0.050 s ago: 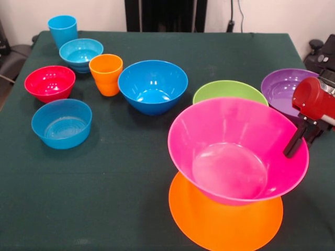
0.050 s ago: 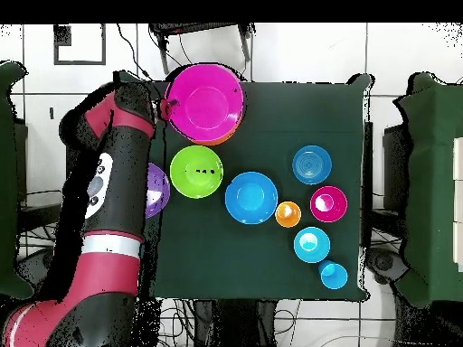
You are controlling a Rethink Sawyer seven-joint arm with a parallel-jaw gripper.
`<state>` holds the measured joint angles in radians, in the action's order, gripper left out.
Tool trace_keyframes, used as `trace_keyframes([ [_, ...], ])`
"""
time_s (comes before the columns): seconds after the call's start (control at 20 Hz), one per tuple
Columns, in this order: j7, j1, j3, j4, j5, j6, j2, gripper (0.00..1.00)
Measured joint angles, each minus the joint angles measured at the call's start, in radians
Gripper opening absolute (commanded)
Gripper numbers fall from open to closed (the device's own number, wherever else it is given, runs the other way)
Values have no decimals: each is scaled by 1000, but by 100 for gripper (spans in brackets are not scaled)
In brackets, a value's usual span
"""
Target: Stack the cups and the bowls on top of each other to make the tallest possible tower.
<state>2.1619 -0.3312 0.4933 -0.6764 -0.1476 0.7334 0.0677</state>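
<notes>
A large pink bowl (image 1: 235, 151) (image 2: 206, 101) sits tilted over the big orange plate (image 1: 225, 217), which lies flat as a round base at the near edge. My gripper (image 1: 301, 144) (image 2: 165, 107) is at the pink bowl's right rim, shut on it with one black finger (image 1: 294, 142) inside. Behind them stand a green bowl (image 1: 229, 90), a purple bowl (image 1: 282, 89) and a large blue bowl (image 1: 153, 86). At the left are an orange cup (image 1: 106, 74), a light blue cup (image 1: 63, 30), a red bowl (image 1: 49, 82) and two light blue bowls (image 1: 80, 54) (image 1: 62, 123).
The dark green table (image 1: 120, 198) carries everything. My arm (image 2: 113, 208) runs along the table's left side in the overhead view and partly covers the purple bowl (image 2: 159, 190). Black equipment (image 1: 322, 52) sits off the table's far right corner.
</notes>
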Motion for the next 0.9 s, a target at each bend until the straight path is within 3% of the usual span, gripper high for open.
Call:
trace_keyframes([
  [0.9, 0, -14, 7, -18, 0, -7, 2, 0],
])
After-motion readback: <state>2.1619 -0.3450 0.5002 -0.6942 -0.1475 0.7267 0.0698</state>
